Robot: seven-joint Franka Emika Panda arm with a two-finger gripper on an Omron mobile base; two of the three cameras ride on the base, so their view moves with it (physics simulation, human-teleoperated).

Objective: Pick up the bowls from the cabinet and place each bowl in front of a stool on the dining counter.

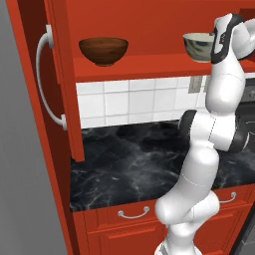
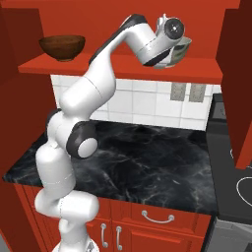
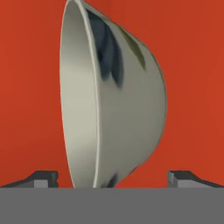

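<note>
Tool [image 3: 112, 179] spread wide, one fingertip [image 3: 41, 178] on each side of the cream bowl [image 3: 113, 100], nothing gripped. In the hand view, cream bowl seen side-on, rim toward one fingertip and rounded, dark-marked outside toward the other; whether either fingertip touches it, cannot tell.

Cream bowl upright on the red shelf [image 1: 129, 68] of the cabinet [image 1: 64, 89], toward the shelf's right end, near the front edge; partly hidden behind the white hand in both base views. Reddish-brown bowl [image 1: 103, 51] upright on the same shelf, toward the left end, well apart from the cream one. Cabinet door swung open at the left, long curved white handle [image 1: 46, 79] facing out.

Below the shelf: white tiled wall, then black marbled worktop [image 1: 129, 164] over red drawers [image 1: 134, 214]. Arm reaching up from the base to shelf height.
</note>
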